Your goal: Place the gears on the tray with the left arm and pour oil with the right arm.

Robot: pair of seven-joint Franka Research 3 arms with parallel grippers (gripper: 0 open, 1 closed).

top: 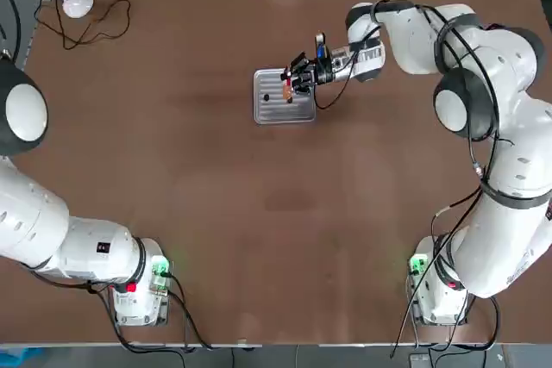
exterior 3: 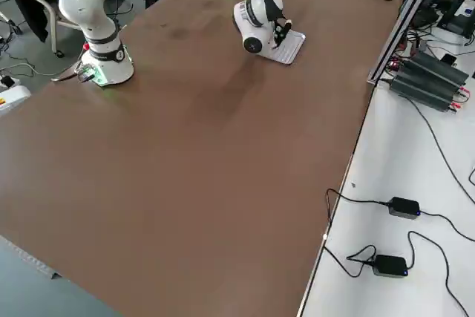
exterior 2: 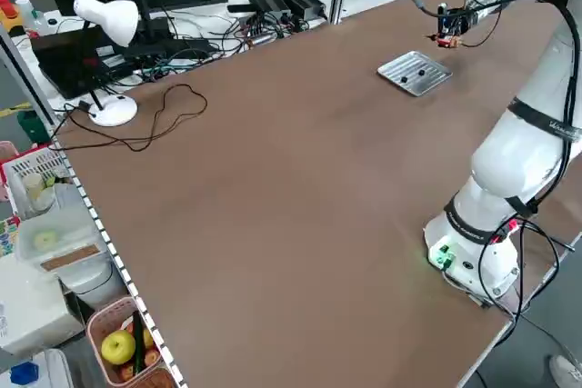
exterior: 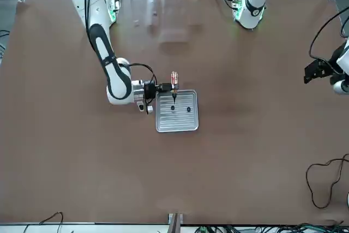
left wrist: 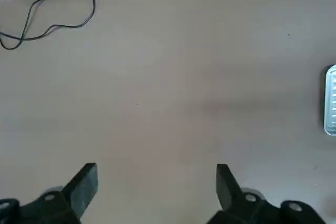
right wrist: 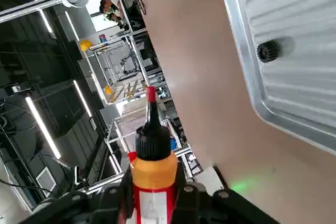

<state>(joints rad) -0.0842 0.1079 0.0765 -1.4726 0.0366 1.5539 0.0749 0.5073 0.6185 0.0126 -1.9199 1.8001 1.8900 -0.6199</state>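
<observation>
The ribbed silver tray lies at the middle of the table's far half. Two dark gears rest on it, side by side; one shows close up as a toothed gear. My right gripper is shut on the oil bottle, orange-red with a black cap. It holds the bottle tipped over the tray, nozzle toward the nearer gear. My left gripper hangs open and empty over bare table far to the left, with the tray's rim just in its view.
A white desk lamp and its looping black cable sit at the far left corner. Cables and power bricks lie beyond the table's far edge. Both arm bases stand at the near edge.
</observation>
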